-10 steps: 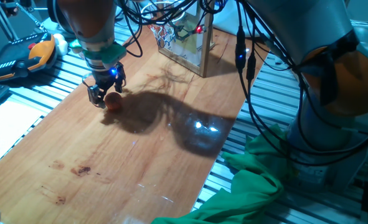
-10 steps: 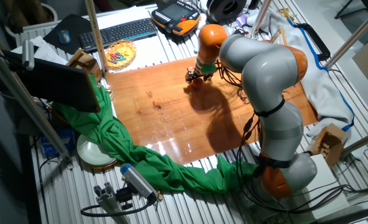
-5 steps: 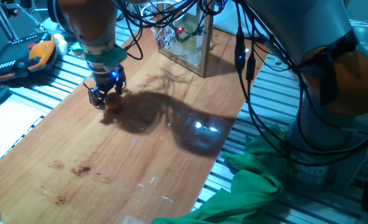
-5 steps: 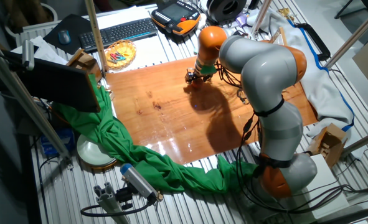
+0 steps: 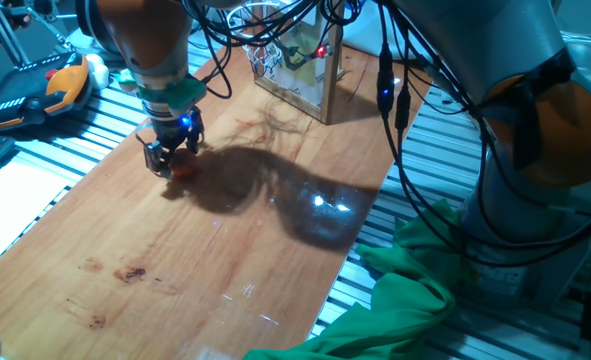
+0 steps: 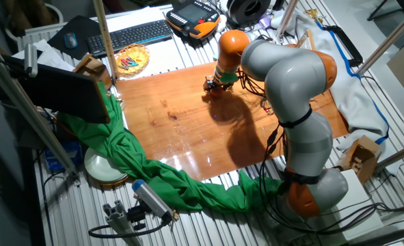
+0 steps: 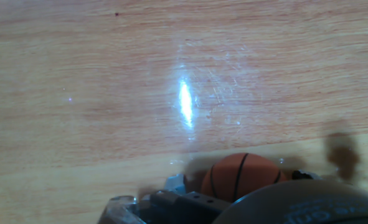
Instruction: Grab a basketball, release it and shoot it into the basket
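The little orange basketball (image 5: 182, 168) sits on the wooden desk (image 5: 225, 260), right at the tips of the claw (image 5: 170, 158). The claw points straight down and is low over the ball. In the hand view the ball (image 7: 243, 175) peeks out just under the claw, with its dark seam lines showing. The ball is round, so it has no long side to line up with. The claw is wide open, and it does not have hold of the ball. The basket (image 5: 265, 45) stands at the far end of the desk, well apart from the ball, with its net in front of the clear backboard (image 5: 305, 60). To shoot, the ball has to go from here toward that end. The wood between them looks bare, so I think nothing blocks the way, though the arm's dangling black cables (image 5: 395, 90) hang close to the backboard. A green cloth (image 5: 395, 290) lies off the near edge, away from the ball. In the other fixed view, a keyboard (image 6: 130, 35) lies past the desk.
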`<state>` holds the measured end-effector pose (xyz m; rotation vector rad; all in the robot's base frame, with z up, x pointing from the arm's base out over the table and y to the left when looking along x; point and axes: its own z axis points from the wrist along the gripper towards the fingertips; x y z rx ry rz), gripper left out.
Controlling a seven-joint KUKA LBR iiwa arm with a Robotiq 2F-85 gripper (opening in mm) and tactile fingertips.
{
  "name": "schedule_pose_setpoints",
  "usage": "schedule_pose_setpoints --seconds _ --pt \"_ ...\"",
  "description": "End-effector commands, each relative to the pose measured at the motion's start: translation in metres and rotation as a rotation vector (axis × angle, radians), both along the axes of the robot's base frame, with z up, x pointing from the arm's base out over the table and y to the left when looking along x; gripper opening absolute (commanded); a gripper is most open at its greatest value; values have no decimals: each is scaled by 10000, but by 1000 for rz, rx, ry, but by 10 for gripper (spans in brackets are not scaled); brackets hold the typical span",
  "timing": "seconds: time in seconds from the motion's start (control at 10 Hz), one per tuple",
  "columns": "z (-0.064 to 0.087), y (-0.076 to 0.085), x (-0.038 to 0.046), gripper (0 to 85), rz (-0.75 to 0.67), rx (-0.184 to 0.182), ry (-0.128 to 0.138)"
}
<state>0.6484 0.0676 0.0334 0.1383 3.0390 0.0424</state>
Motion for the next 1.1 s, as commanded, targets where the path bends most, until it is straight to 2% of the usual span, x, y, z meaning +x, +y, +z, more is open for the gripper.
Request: schedule_pose_setpoints --seconds 0.0,0.1,0.6,0.9,1.0 --pt "-6 0 -6 850 0 1 0" --pt "-16 8 -18 833 -3 2 -3" --pt "14 6 -29 560 14 2 -2" --pt "145 11 -47 243 25 1 9" --pt "199 11 -52 170 25 -7 10"
